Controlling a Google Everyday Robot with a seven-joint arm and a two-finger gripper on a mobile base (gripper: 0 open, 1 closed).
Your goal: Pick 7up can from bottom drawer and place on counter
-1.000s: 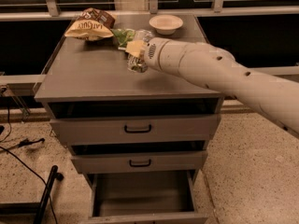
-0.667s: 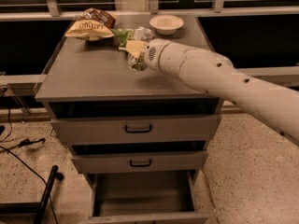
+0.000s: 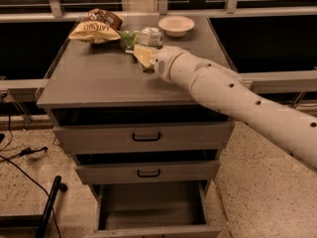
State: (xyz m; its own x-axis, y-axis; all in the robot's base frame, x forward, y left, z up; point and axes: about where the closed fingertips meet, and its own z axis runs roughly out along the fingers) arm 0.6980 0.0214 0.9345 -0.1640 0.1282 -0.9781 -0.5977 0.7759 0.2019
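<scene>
Camera view takes in the matte grey, square tabletop (image 3: 99,83) of the metal cabinet, the place meant to receive the drink. Below it the deep grey bottom drawer (image 3: 148,207) stands pulled out, with no can on the part of its flat floor that shows. My smooth white arm (image 3: 237,103) reaches across from the right. A crinkled yellow-brown snack bag (image 3: 96,26), a shallow pale bowl (image 3: 176,25) and a crumpled green wrapper (image 3: 130,36) sit toward the back. The small 7up can (image 3: 151,35), silver-topped, is at my claw, partly hidden by it. I cannot tell whether the claw is gripping it.
</scene>
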